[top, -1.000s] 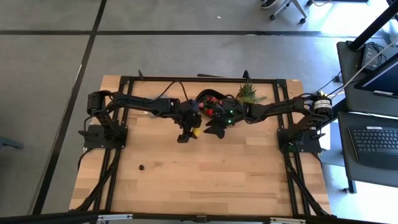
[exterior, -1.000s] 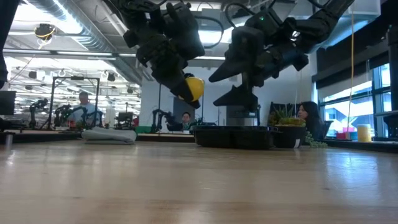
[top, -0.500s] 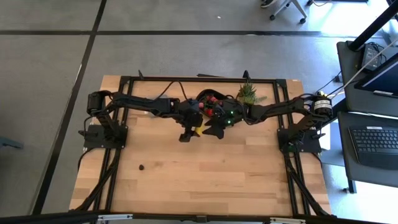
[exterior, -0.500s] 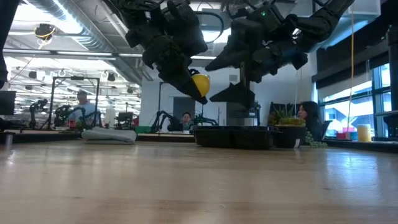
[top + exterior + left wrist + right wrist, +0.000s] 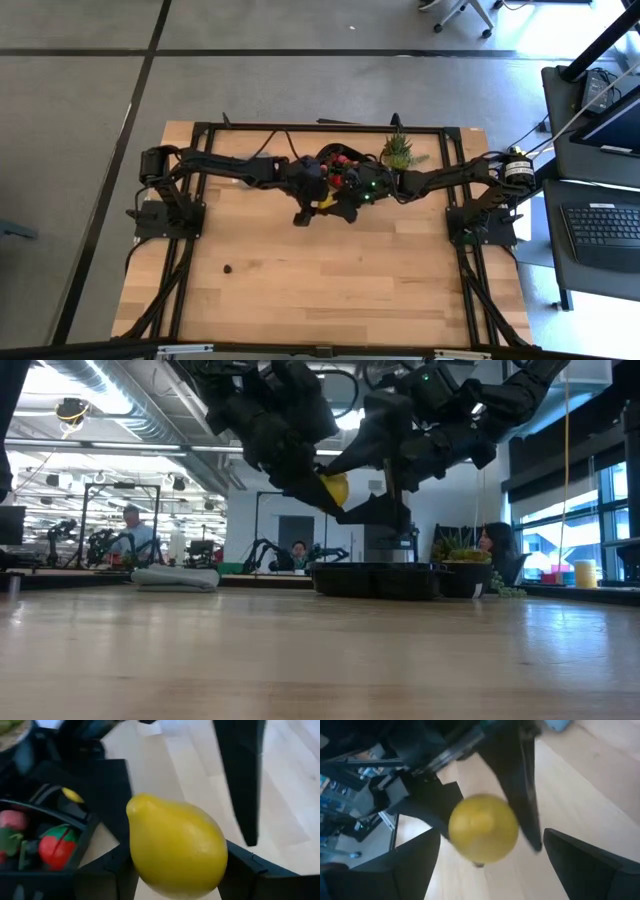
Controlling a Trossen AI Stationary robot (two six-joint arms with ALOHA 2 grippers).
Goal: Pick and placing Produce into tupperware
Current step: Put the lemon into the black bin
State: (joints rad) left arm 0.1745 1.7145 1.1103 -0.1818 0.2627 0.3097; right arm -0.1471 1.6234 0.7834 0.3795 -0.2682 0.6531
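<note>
A yellow lemon (image 5: 325, 203) hangs in the air at the near edge of the black tupperware tray (image 5: 322, 160), shut in my left gripper (image 5: 312, 208). The left wrist view shows the lemon (image 5: 175, 847) large, with the tray's compartment (image 5: 75, 870) beside it holding red strawberry pieces (image 5: 56, 846) and a second lemon (image 5: 73, 795). My right gripper (image 5: 346, 205) is open and hovers close on the lemon's right. In its wrist view its fingers (image 5: 415, 865) stand wide on either side of the lemon (image 5: 482, 827), apart from it. My left gripper pinches the lemon's rounded body (image 5: 150, 870) between its two fingers (image 5: 117, 870), one on each side. The fingers slant down from the table's left. The lemon is lifted clear of the table (image 5: 335, 488), and its pointed end (image 5: 132, 806) sticks out past the fingers.
A spiky green potted plant (image 5: 398, 150) stands just right of the tray, behind my right arm. One small dark berry (image 5: 228, 268) lies alone on the near left of the wooden table. A grey piece (image 5: 175, 577) lies far left in the low view. People sit in the room behind.
My left gripper has carried the lemon upward and toward the tray, a little to the table's right and far side, still shut on it. My right gripper has stayed open and now stands closer around the lemon.
</note>
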